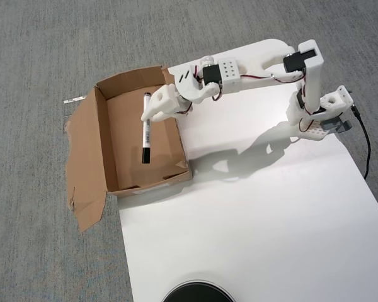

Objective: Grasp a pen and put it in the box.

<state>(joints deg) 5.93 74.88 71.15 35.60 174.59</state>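
- My hand (146, 116) is clamped on the pen (147, 131) near its upper end, up in the middle-left of the overhead view.
- Pen hangs over the inside of the box (104, 148), black cap pointing down-frame.
- Box sits on the white sheet (252, 214).
- My base (321, 116) is at the sheet's upper right.

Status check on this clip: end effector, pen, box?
End effector shut on pen, over the box. Pen not yet released. Nothing in the way.
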